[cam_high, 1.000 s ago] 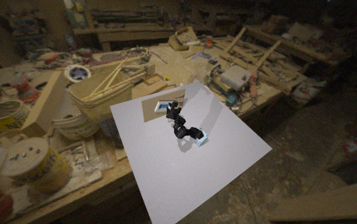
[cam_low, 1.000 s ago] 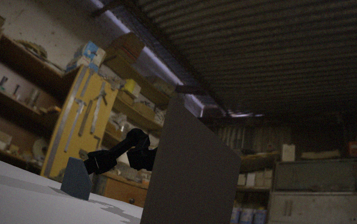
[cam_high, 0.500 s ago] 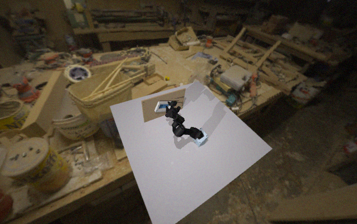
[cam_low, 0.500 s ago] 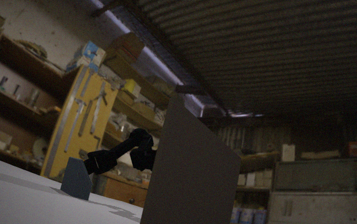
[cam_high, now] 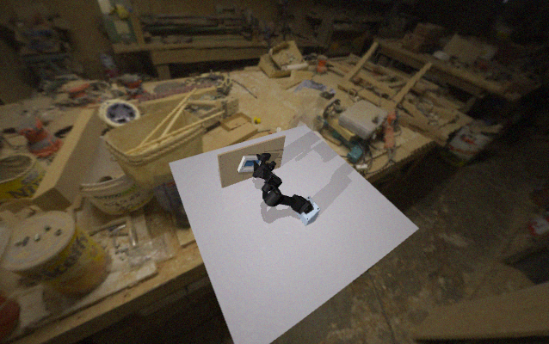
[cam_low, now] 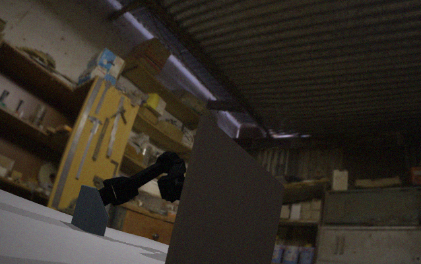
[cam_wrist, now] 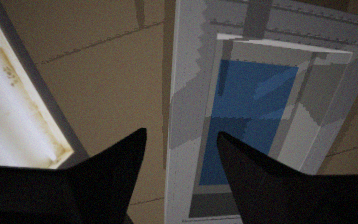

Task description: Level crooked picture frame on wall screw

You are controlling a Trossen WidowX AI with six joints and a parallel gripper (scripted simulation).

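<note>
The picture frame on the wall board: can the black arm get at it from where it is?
Probably yes: the arm already reaches the picture frame, and nothing visible blocks the open gripper.

White frame [cam_high: 242,165] [cam_wrist: 186,100], plain blue picture [cam_high: 250,163] [cam_wrist: 252,95].

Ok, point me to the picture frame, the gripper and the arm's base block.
picture frame [cam_high: 242,165] [cam_wrist: 184,80]: top and wrist views, on its pale border
gripper [cam_wrist: 182,135]: wrist view, midway between its fingertips
base block [cam_high: 309,218] [cam_low: 90,211]: top and exterior views, on its side
</note>
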